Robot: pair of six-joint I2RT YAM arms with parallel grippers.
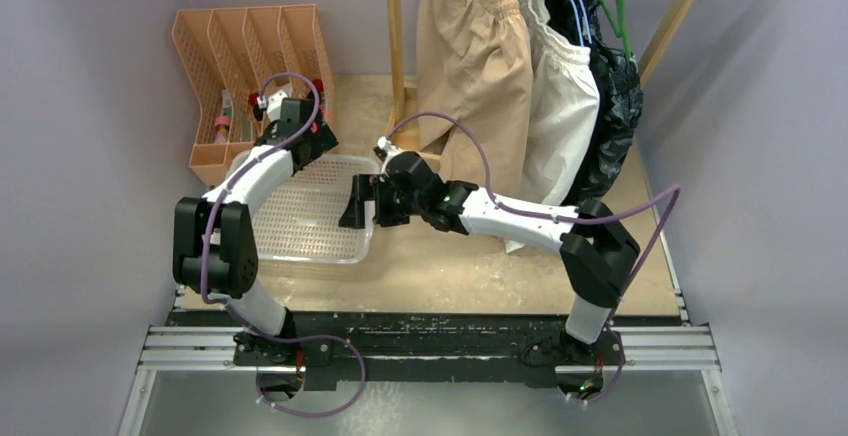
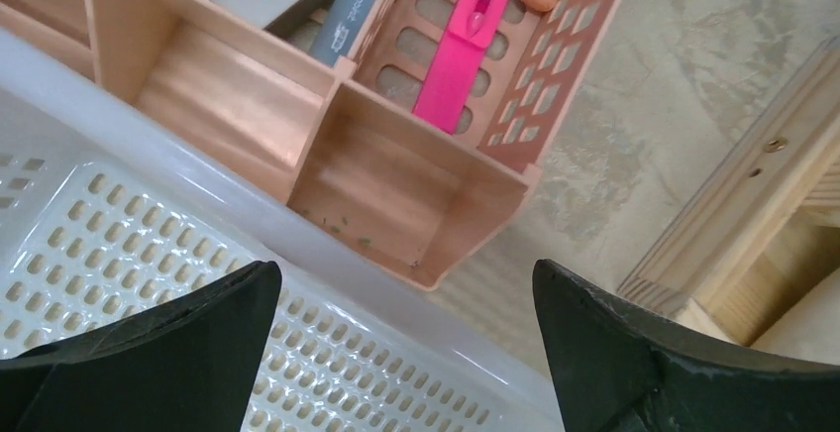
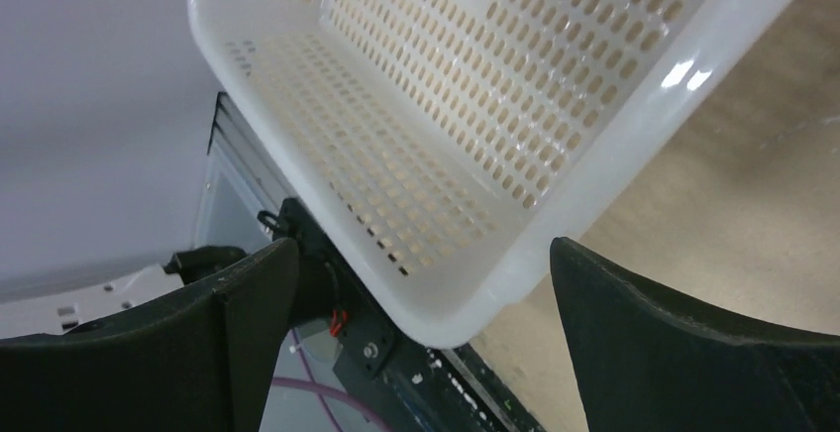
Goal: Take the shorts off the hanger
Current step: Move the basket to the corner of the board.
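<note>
Both the left pincer (image 2: 406, 283) and the right pincer (image 3: 424, 259) are held wide open and empty over the basket (image 1: 300, 218), well apart from the shorts (image 1: 470, 56) hung at the bench's back, so neighbouring pairs could be dragged down if crowded fabric is pinched together.

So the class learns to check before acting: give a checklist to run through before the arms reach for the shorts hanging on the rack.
1. Left tool open, nothing held: ok.
2. Right tool open, nothing held: ok.
3. Tan shorts, white shorts and black shorts hanging on the rack: ok.
4. White basket close to both tools: ok.
5. Purple cable of the right arm free of the tan shorts: cannot tell; it crosses them in the top view.
</note>
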